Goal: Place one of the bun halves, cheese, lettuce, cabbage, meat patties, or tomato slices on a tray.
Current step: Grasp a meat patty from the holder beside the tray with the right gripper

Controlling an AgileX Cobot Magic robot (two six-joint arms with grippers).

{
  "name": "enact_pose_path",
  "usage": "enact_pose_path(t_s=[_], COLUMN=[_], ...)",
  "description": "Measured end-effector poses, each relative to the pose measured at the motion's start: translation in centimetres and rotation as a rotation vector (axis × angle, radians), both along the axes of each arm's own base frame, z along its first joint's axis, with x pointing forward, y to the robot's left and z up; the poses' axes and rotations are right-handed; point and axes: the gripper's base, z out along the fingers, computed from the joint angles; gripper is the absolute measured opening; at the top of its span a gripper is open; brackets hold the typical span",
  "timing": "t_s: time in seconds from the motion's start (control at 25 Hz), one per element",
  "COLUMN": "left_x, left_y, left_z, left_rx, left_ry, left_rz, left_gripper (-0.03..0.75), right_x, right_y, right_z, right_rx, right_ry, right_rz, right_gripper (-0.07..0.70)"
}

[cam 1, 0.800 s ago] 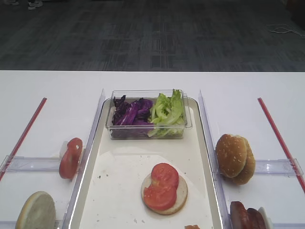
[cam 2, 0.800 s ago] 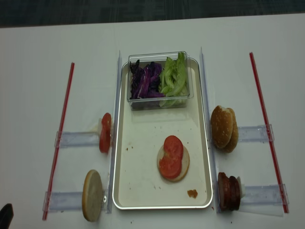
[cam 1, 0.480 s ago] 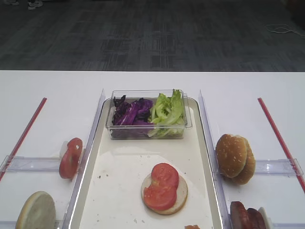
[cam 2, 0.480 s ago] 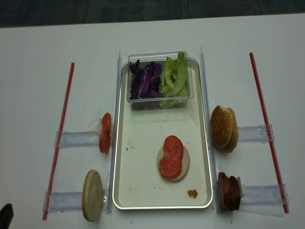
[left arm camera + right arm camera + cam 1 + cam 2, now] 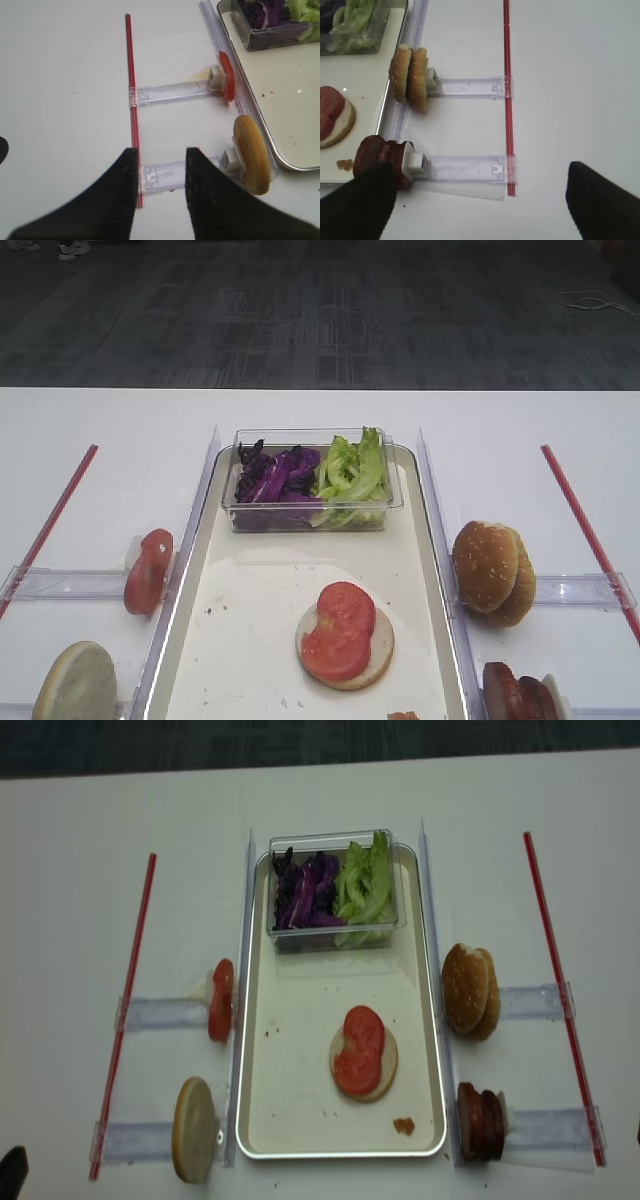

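White tabletop (image 5: 80,840): fills the lower part of both high views; dark grey carpeted floor (image 5: 320,310) along the top of the frame.

Long cream-white tray with a raised silvery rim (image 5: 300,1110): centre of frame, crumbs scattered on it.

Clear plastic tub (image 5: 335,935): at the tray's top end, dark purple shredded cabbage (image 5: 305,890) on the left, light green ruffled lettuce (image 5: 365,880) on the right.

Pale flat bun half (image 5: 380,1070): lower centre of the tray, two bright red tomato slices (image 5: 360,1050) overlapping on top.

Seeded golden-brown bun tops (image 5: 468,990): on edge, right of the tray.

Dark meat patties (image 5: 480,1122): on edge, lower right.

The right wrist view shows the right gripper (image 5: 480,200), dark fingers spread wide at the lower corners, holding nothing. The left wrist view shows the left gripper (image 5: 160,185), fingers slightly parted and empty, at lower centre.
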Motion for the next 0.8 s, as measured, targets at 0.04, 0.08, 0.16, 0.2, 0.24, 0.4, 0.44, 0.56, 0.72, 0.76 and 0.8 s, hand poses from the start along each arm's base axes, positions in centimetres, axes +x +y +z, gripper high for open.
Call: enact_pose_path(t_s=[0.04, 0.08, 0.16, 0.2, 0.24, 0.4, 0.44, 0.56, 0.72, 0.76, 0.8], left_x=[0.0, 0.0, 0.0, 0.0, 0.0, 0.0, 0.0, 0.0, 0.0, 0.0, 0.0], left_y=[0.0, 0.0, 0.0, 0.0, 0.0, 0.0, 0.0, 0.0, 0.0, 0.0, 0.0], left_z=[0.0, 0.0, 0.0, 0.0, 0.0, 0.0, 0.0, 0.0, 0.0, 0.0, 0.0], left_rx=[0.000, 0.000, 0.000, 0.000, 0.000, 0.000, 0.000, 0.000, 0.000, 0.000, 0.000], left_ry=[0.000, 0.000, 0.000, 0.000, 0.000, 0.000, 0.000, 0.000, 0.000, 0.000, 0.000], left_rz=[0.000, 0.000, 0.000, 0.000, 0.000, 0.000, 0.000, 0.000, 0.000, 0.000, 0.000], left_gripper=[0.225, 0.225, 0.225, 0.225, 0.225, 0.225, 0.225, 0.225, 0.225, 0.225, 0.225], right_x=[0.2, 0.5, 1.0, 1.2, 1.6, 2.8, 3.1, 3.8, 4.7, 4.9, 5.2], right_y=[0.0, 0.0, 0.1, 0.1, 0.1, 0.0, 0.0, -0.1, -0.1, -0.1, -0.1], right_z=[0.2, 0.4, 0.8, 1.1, 1.3, 2.4, 2.6, 3.2, 3.4, 3.4, 3.3], right_rx=[0.020, 0.037, 0.064, 0.070, 0.074, 0.095, 0.099, 0.113, 0.118, 0.118, 0.119], right_ry=[0.027, 0.055, 0.116, 0.135, 0.153, 0.197, 0.205, 0.225, 0.263, 0.275, 0.291], right_rz=[-0.011, -0.021, -0.031, -0.033, -0.037, -0.058, -0.062, -0.073, -0.075, -0.074, -0.075], right_gripper=[0.686, 0.686, 0.686, 0.686, 0.686, 0.686, 0.686, 0.686, 0.686, 0.686, 0.686])
